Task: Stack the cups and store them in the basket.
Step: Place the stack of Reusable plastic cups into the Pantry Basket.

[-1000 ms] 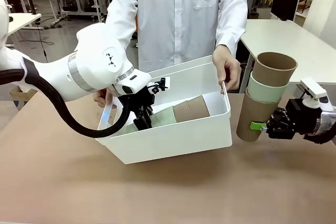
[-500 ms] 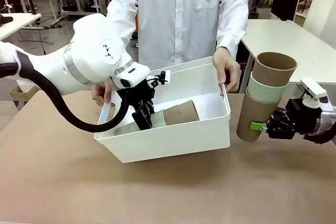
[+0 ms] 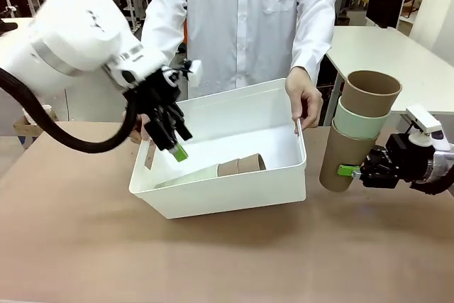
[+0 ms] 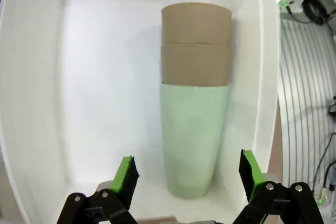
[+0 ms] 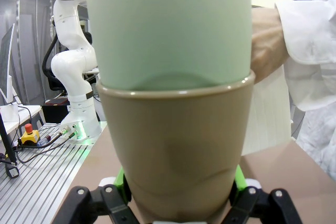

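Found the table [image 3: 71,246] brown and broad, running across the whole near side. Saw a person [image 3: 241,26] in a white shirt standing at the far side. Noted the left arm [image 3: 71,40] reaching in from the left, high over the table.

Found the basket [image 3: 234,189] at the middle of the table, white and solid-walled [image 4: 31,77], gripped at its far right rim by one of the person's hands [image 3: 306,95] and at its left end by the other, partly hidden behind the arm. Could not tell whether the basket sat flat or a little lifted.

Saw the held stack [image 3: 358,133] upright beside the basket's right end and apart from it. It was three cups: tan at the bottom, mint in the middle, tan on top [image 5: 173,129]. Saw the lying stack [image 3: 220,169] on its side on the basket's floor, a mint cup with two tan ones nested in its mouth [image 4: 194,103], close along one long wall.

Found the right hand [image 3: 347,172] clamped on the bottom tan cup of the held stack [image 5: 178,187], a green pad on either side. Found the left hand [image 3: 174,145] spread wide and empty, poised over the basket's left end with fingers pointing down into it, clear of the lying stack [image 4: 187,171].
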`<state>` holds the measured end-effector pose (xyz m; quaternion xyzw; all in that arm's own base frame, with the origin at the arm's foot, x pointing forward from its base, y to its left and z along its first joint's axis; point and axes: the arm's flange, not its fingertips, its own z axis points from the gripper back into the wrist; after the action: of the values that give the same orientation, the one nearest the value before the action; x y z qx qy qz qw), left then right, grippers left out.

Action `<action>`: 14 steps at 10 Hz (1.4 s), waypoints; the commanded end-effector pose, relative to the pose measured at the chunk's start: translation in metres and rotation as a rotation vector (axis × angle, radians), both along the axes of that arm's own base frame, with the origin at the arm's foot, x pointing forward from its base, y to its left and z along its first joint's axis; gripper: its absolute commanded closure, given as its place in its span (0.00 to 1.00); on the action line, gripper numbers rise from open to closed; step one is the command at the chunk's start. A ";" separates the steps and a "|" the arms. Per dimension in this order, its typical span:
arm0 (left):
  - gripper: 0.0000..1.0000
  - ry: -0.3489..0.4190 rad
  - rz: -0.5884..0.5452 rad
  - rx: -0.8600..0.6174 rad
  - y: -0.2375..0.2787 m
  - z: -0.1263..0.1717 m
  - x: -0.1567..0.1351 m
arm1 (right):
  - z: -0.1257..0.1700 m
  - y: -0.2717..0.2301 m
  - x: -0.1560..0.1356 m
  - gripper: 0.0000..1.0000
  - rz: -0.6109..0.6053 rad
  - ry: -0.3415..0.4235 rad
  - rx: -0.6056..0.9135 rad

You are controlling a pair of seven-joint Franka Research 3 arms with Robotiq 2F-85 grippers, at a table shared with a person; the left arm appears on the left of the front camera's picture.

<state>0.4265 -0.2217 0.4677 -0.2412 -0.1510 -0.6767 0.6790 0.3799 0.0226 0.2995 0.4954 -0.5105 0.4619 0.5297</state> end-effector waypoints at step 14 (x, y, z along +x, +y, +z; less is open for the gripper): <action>0.00 -0.170 0.133 -0.357 0.251 0.081 -0.016 | 0.005 0.000 0.001 0.15 -0.001 -0.012 0.001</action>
<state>0.4098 0.0287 0.5457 -0.2905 -0.3436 -0.6150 0.6475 0.3798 0.0226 0.2994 0.4954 -0.5104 0.4618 0.5298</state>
